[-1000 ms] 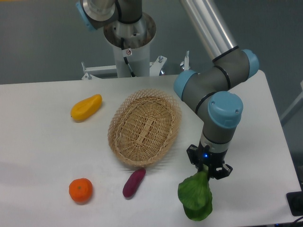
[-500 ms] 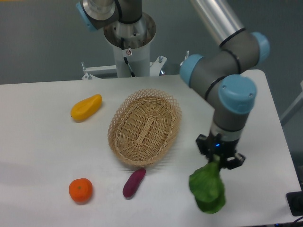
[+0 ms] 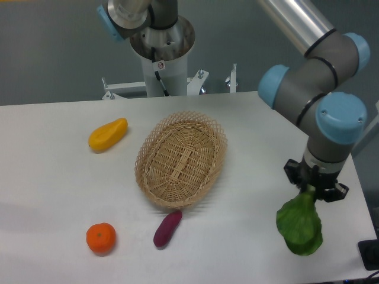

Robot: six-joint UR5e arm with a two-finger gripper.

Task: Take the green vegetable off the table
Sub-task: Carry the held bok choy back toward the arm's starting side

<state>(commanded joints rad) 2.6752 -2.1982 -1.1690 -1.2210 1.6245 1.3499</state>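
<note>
The green vegetable is a bok choy toy with a dark leafy end hanging down and its pale stalk pointing up. My gripper is shut on the stalk and holds the vegetable above the white table, near the table's right front corner. The fingertips are in view on either side of the stalk.
An oval wicker basket stands mid-table. A small purple eggplant piece lies just in front of it. An orange fruit sits front left and a yellow-orange mango back left. The robot base stands behind the table.
My gripper has carried the green vegetable to the right, from in front of the basket toward the table's right edge. The other objects have not moved.
</note>
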